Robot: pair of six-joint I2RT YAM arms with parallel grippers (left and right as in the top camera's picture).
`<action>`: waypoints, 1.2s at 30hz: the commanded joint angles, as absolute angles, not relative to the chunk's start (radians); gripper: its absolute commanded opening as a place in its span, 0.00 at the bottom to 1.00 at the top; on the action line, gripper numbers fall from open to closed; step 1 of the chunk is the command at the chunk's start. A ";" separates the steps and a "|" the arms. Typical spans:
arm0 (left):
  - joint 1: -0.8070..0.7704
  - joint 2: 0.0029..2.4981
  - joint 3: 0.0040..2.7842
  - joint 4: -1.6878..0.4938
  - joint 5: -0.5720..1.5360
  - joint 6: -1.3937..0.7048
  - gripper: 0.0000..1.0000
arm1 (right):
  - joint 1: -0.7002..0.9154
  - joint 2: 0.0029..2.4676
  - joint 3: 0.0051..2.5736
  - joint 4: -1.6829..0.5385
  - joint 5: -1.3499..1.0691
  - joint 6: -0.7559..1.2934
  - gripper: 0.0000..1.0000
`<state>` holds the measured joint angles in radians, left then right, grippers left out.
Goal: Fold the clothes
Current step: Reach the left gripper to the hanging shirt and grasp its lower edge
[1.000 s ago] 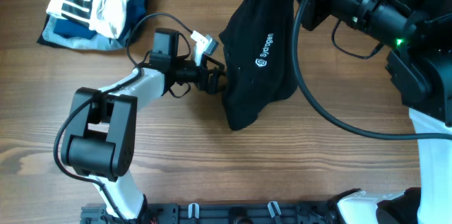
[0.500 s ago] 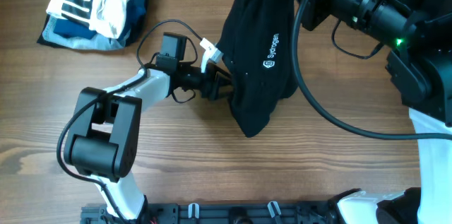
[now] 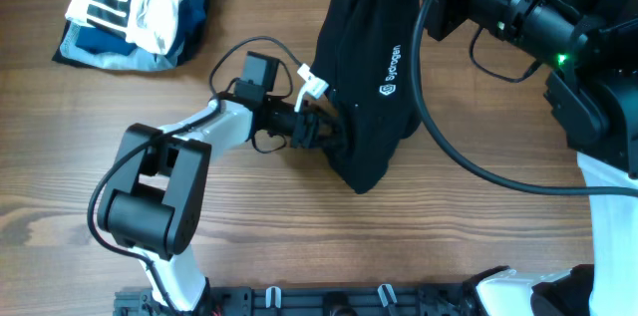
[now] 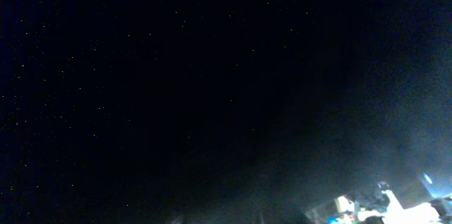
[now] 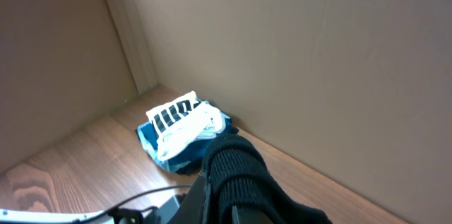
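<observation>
The clothes (image 3: 374, 87), a black garment with a small light logo (image 3: 389, 69), hang bunched from the top of the overhead view down to the table. My right gripper (image 5: 240, 206) is shut on a ribbed black edge of the clothes (image 5: 236, 167) and holds it up. My left gripper (image 3: 334, 134) reaches in from the left, its fingers drawn together on the garment's lower left edge. Black cloth (image 4: 176, 75) fills almost the whole left wrist view and hides the fingers there.
A pile of striped, white and blue garments (image 3: 135, 7) lies at the back left, also seen in the right wrist view as the same pile (image 5: 183, 128) by the wall. A black cable (image 3: 439, 147) loops beside the hanging garment. A rail runs along the front edge (image 3: 329, 301).
My left gripper has moved right into the garment's lower edge and its jaws have narrowed from wide open. The hanging cloth has shifted slightly right. The right arm has stayed put.
</observation>
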<state>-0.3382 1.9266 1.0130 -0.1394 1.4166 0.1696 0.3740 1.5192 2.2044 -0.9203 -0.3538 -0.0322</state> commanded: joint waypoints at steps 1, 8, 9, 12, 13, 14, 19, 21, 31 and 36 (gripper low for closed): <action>-0.361 1.935 1.015 -0.102 1.442 0.160 0.04 | 0.372 1.494 2.222 -0.905 -0.325 -0.052 0.06; -0.187 1.840 1.027 -0.059 1.327 -0.093 0.04 | 0.367 1.494 2.222 -0.921 -0.195 -0.052 0.05; -0.152 1.800 1.027 -0.061 1.310 -0.104 0.04 | 0.360 1.494 2.222 -0.923 -0.189 -0.052 0.04; -0.093 1.695 1.027 -0.065 1.233 -0.139 0.04 | 0.316 1.495 2.221 -0.933 -0.191 -0.048 0.04; -0.084 1.660 1.027 -0.074 1.198 -0.139 0.04 | 0.300 1.496 2.221 -0.936 -0.191 -0.042 0.04; -0.081 1.632 1.027 -0.086 1.160 -0.139 0.04 | 0.284 1.497 2.221 -0.937 -0.200 -0.041 0.04; -0.145 1.591 1.027 -0.163 1.073 -0.077 0.35 | 0.228 1.502 2.220 -0.938 -0.271 -0.043 0.04; -0.185 1.600 1.027 -0.268 0.966 0.002 0.54 | 0.223 1.507 2.220 -0.940 -0.271 -0.046 0.04; -0.348 1.707 1.027 -0.461 0.522 0.127 0.82 | 0.222 1.541 2.219 -0.945 -0.290 -0.049 0.05; -0.382 1.810 1.027 -0.351 0.523 0.128 0.84 | 0.222 1.551 2.219 -0.952 -0.293 -0.050 0.04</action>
